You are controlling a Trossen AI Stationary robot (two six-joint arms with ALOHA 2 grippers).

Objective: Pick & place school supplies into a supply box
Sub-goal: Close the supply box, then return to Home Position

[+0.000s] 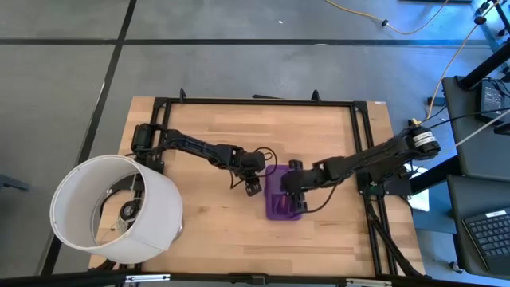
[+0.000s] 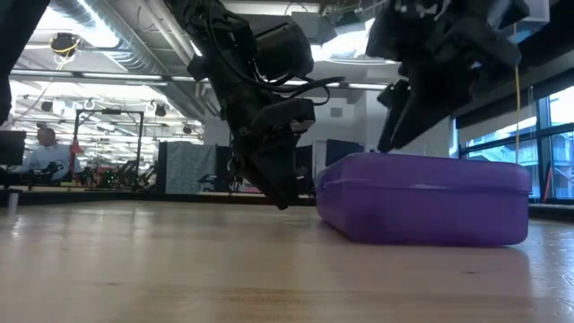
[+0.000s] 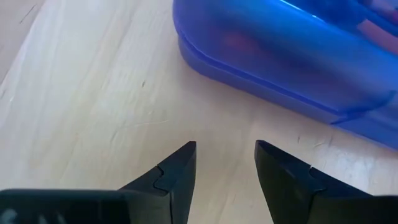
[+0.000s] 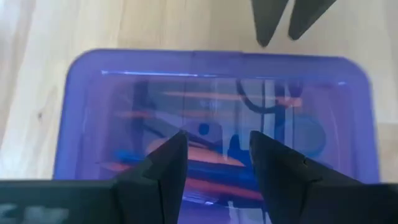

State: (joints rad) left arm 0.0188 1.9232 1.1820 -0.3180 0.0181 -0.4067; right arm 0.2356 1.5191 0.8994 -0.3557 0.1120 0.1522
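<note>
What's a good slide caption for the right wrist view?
Right gripper hovers open above the closed purple supply box, school supplies visible through its lid.

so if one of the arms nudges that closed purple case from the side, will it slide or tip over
Most likely slide. The purple case sits low and flat on the wooden table, so tipping seems unlikely. Its glossy plastic shell would probably skid easily and could slip between fingers. It looks rigid, and the supplies seen through the lid may rattle and add a little weight.
</note>
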